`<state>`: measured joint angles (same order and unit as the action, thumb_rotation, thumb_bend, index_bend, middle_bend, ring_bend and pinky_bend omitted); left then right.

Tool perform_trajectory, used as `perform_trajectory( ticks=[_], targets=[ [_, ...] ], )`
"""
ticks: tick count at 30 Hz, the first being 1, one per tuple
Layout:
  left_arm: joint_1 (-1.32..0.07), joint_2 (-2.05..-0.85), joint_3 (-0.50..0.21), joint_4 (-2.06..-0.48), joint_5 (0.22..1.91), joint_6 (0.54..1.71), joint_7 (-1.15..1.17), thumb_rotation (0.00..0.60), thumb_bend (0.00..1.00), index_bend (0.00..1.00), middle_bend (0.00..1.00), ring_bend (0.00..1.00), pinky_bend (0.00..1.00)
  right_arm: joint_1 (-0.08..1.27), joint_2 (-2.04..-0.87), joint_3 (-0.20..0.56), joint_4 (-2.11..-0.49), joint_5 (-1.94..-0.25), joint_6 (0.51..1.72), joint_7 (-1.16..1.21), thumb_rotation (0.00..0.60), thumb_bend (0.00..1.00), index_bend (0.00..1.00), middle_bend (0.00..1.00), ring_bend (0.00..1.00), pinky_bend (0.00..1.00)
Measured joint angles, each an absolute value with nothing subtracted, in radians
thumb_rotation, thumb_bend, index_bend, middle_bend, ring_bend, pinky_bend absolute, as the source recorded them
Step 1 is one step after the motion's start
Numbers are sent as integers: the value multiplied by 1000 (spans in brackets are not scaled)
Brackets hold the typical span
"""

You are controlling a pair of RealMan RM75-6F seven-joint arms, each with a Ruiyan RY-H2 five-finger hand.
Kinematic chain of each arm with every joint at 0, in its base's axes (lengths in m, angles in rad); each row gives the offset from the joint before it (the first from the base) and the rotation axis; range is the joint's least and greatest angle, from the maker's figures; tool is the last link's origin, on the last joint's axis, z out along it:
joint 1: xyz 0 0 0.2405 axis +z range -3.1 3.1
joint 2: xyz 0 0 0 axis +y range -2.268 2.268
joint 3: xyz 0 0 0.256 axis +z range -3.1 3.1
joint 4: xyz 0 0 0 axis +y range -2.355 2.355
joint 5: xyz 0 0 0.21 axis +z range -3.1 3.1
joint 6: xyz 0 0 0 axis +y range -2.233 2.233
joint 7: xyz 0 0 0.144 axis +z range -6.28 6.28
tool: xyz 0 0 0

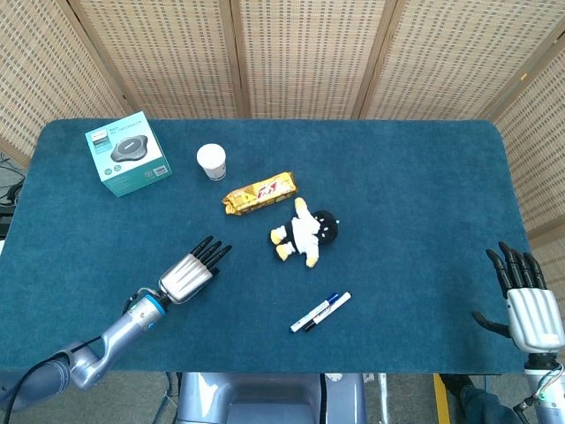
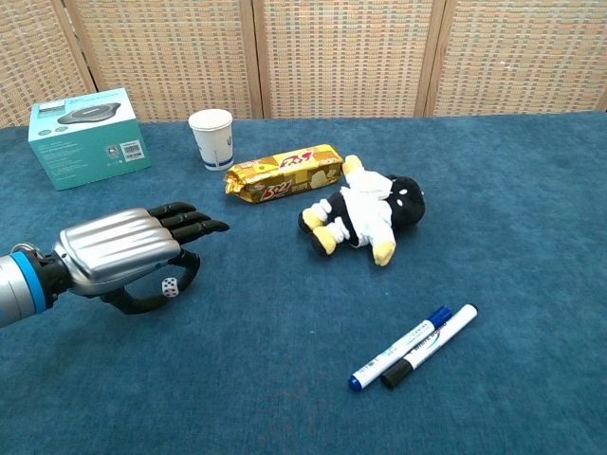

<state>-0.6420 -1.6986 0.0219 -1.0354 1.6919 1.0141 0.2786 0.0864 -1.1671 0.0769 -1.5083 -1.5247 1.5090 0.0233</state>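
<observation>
My left hand [image 1: 190,274] hovers low over the blue table [image 1: 406,194], fingers stretched out and pointing toward the far right. A small white die [image 2: 170,286] lies on the cloth just beneath this left hand [image 2: 128,251], between its curved thumb and its fingers; I cannot tell if they touch. The head view hides the die under the hand. My right hand [image 1: 530,305] hangs at the table's near right edge, fingers spread, holding nothing. It does not show in the chest view.
A teal box [image 1: 128,152] stands at the far left, with a white paper cup [image 1: 211,162] beside it. A yellow biscuit pack [image 1: 259,193] and a penguin plush [image 1: 305,231] lie mid-table. Two markers [image 1: 320,311] lie near the front edge.
</observation>
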Motion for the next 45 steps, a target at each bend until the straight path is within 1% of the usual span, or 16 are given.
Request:
perform_trajectory(
  ticks=[10, 16, 22, 29, 30, 31, 33, 34, 35, 45],
  targets=[
    [-639, -1673, 20, -1053, 1672, 1038, 299, 600, 426, 576, 0, 0, 0, 87, -1166, 77, -1508, -1522, 1506, 28, 600, 53, 0, 0, 0, 0],
    [-637, -1628, 10, -1096, 1676, 1084, 307, 600, 424, 578, 0, 0, 0, 87, -1165, 76, -1511, -1525, 1508, 28, 600, 53, 0, 0, 0, 0],
    [-631, -1521, -21, -1225, 1681, 1160, 328, 600, 417, 578, 0, 0, 0, 85, -1161, 74, -1517, -1530, 1513, 31, 600, 53, 0, 0, 0, 0],
    [-617, -1322, -88, -1470, 1664, 1242, 365, 600, 407, 574, 0, 0, 0, 82, -1157, 72, -1524, -1535, 1520, 34, 600, 53, 0, 0, 0, 0],
    [-615, -1296, -98, -1502, 1658, 1248, 368, 600, 400, 510, 0, 0, 0, 81, -1156, 72, -1525, -1537, 1521, 34, 600, 53, 0, 0, 0, 0],
    [-613, -1270, -107, -1533, 1651, 1254, 369, 600, 393, 422, 0, 0, 0, 80, -1156, 71, -1526, -1538, 1523, 34, 600, 53, 0, 0, 0, 0],
    [-609, -1217, -130, -1594, 1632, 1264, 369, 600, 370, 95, 0, 0, 0, 80, -1155, 71, -1526, -1539, 1524, 35, 600, 53, 0, 0, 0, 0],
    [-607, -1200, -138, -1614, 1623, 1267, 368, 600, 364, 32, 0, 0, 0, 80, -1155, 71, -1526, -1538, 1523, 35, 600, 53, 0, 0, 0, 0],
    [-606, -1185, -147, -1631, 1612, 1268, 363, 600, 358, 0, 0, 0, 0, 80, -1155, 71, -1526, -1538, 1522, 35, 600, 53, 0, 0, 0, 0],
    [-602, -1180, -154, -1633, 1589, 1266, 310, 600, 346, 0, 0, 0, 0, 84, -1157, 70, -1525, -1535, 1512, 30, 600, 53, 0, 0, 0, 0]
  ],
)
